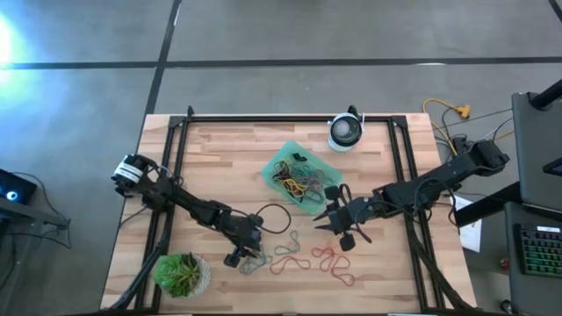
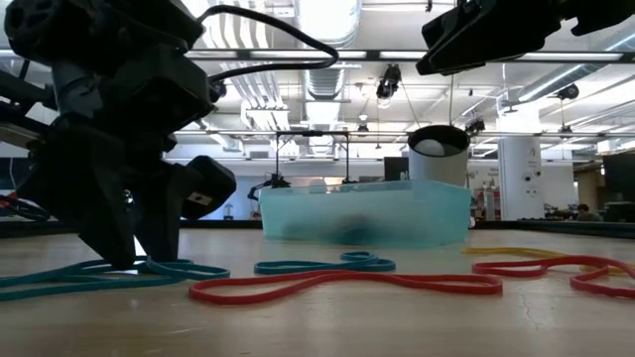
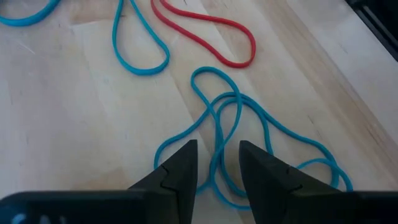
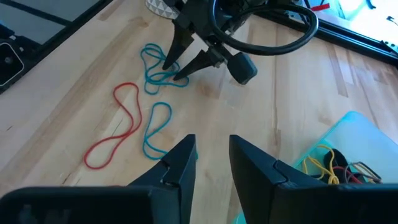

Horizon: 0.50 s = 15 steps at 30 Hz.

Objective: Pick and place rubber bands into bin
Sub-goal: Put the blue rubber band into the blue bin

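Left tool [image 3: 214, 165] narrowly straddles blue rubber band [image 3: 230, 134] strands on the table [image 3: 74, 124]

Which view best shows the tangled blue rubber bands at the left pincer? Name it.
The left wrist view: the tangled blue rubber bands fill it, lying between the left pincer fingers. The right wrist view shows them small and distant, the high view tiny, the low view edge-on.
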{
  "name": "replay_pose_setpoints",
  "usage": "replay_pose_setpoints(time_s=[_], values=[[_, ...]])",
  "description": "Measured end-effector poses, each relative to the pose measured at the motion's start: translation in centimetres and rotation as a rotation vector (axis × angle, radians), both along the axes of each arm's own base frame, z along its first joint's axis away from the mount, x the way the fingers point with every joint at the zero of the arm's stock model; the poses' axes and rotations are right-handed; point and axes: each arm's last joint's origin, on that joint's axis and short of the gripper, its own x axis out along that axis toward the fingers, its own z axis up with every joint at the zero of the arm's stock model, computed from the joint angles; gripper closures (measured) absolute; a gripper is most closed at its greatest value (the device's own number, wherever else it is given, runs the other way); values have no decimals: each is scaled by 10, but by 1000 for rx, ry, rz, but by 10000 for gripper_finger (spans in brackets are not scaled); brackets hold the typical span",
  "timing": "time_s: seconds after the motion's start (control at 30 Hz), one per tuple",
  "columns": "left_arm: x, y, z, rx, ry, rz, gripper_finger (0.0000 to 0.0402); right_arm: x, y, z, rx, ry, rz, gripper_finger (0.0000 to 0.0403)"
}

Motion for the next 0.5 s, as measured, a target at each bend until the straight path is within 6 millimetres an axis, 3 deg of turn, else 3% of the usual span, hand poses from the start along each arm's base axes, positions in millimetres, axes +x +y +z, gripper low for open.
replay_pose_setpoints(time_s=[0.23, 0.5], values=[[0, 0, 1, 2, 0, -3, 302, 0, 0, 0, 0, 0, 0, 314], [0, 0, 1, 3, 2, -4, 361, 0, 0, 0, -1, 1, 0, 322]])
